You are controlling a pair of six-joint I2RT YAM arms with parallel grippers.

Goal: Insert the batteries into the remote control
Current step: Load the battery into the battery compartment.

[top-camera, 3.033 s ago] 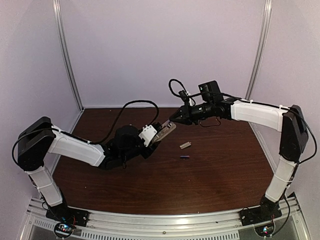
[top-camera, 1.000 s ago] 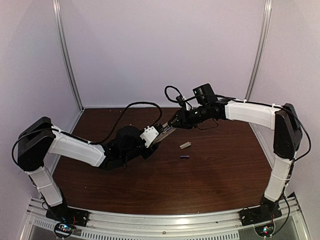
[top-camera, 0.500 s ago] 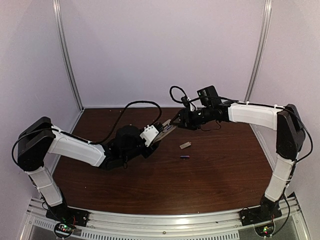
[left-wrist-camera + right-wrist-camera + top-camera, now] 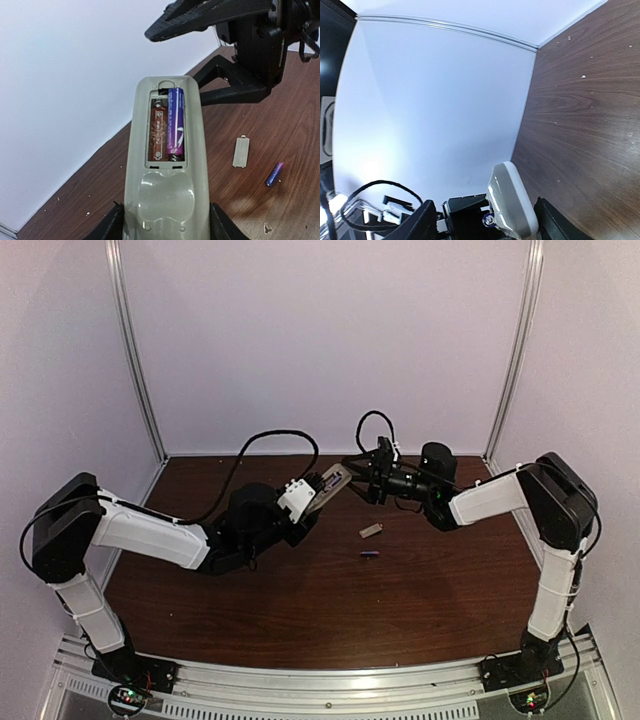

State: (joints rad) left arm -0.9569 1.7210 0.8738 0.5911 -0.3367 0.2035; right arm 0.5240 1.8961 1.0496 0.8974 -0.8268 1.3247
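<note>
Overhead, the brown worktop [image 4: 300, 610] is hemmed by pale walls at the back and both sides, with a metal rail [image 4: 330, 680] along its near edge. Most of the near half lies open between the two arm bases. The left gripper [image 4: 312, 496] is clamped on the remote control [image 4: 330, 483], holding it tilted above the worktop's rear middle. The right gripper [image 4: 357, 480] sits at the remote's far end with its jaws spread around it. A small beige cover [image 4: 371, 531] lies on the worktop near the remote's right side. The loose battery [image 4: 370, 554] lies just in front of the cover, apart from it. From the left wrist camera, what the overhead view cannot show comes clear: the remote's back faces up with its compartment open. One seated battery [image 4: 176, 122], purple, fills the right-hand bay, and the bay to its left holds a brown one. The left fingers [image 4: 112, 227] press the remote's near sides. The right gripper's two dark prongs stand wide apart at the remote's far edge, not touching it. From the right wrist camera, the remote's rounded end appears low in the frame between that gripper's own parted fingers [image 4: 426, 220]. The wall corner is behind it, and bare worktop runs up the right side.
</note>
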